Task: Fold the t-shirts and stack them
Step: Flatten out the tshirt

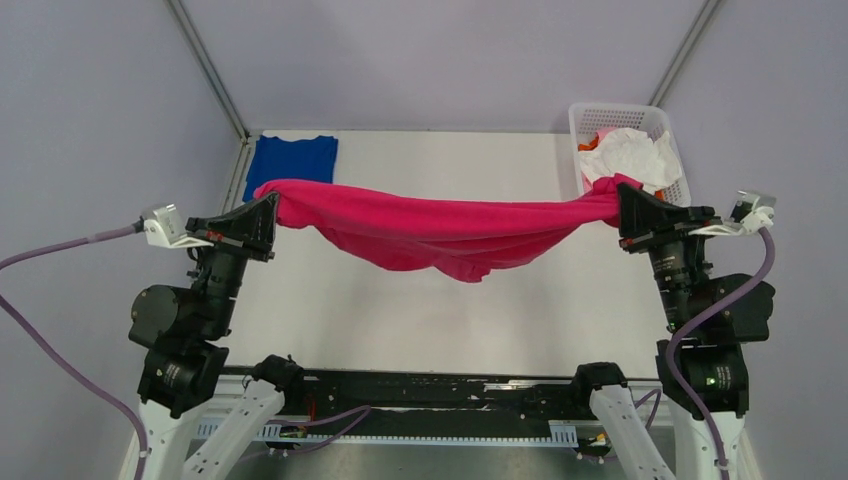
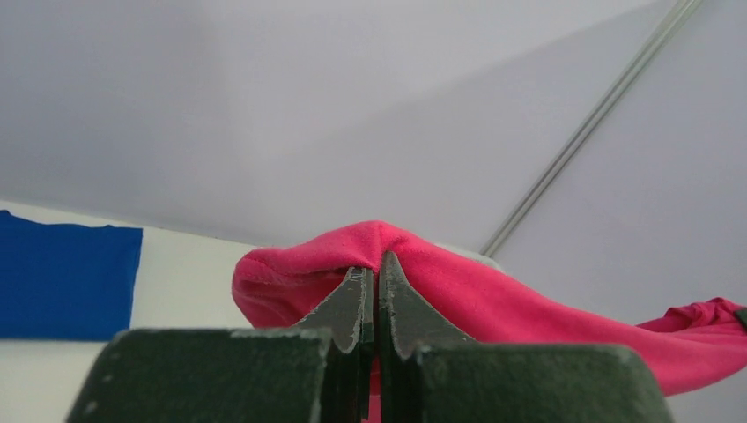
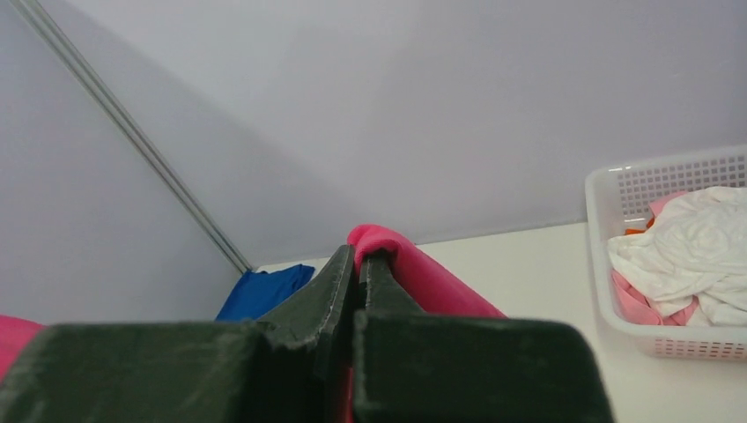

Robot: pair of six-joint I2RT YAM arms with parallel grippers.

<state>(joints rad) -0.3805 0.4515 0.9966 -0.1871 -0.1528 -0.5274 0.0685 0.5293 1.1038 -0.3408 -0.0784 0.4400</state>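
A magenta-pink t-shirt (image 1: 440, 228) hangs stretched above the table between both arms and sags in the middle. My left gripper (image 1: 275, 208) is shut on its left end (image 2: 299, 273), with cloth pinched between the black fingers. At the right end (image 3: 432, 278) my right gripper (image 1: 620, 200) is shut on the cloth as well. A royal blue t-shirt (image 1: 293, 159) lies flat at the table's far left corner (image 2: 62, 278) (image 3: 264, 289). White, pale pink and orange shirts (image 1: 630, 155) are heaped in the basket.
The white lattice basket (image 1: 615, 112) stands at the far right corner (image 3: 608, 229). Metal frame posts (image 1: 210, 70) rise at both back corners against grey walls. The white table (image 1: 420, 310) lies under the hanging shirt.
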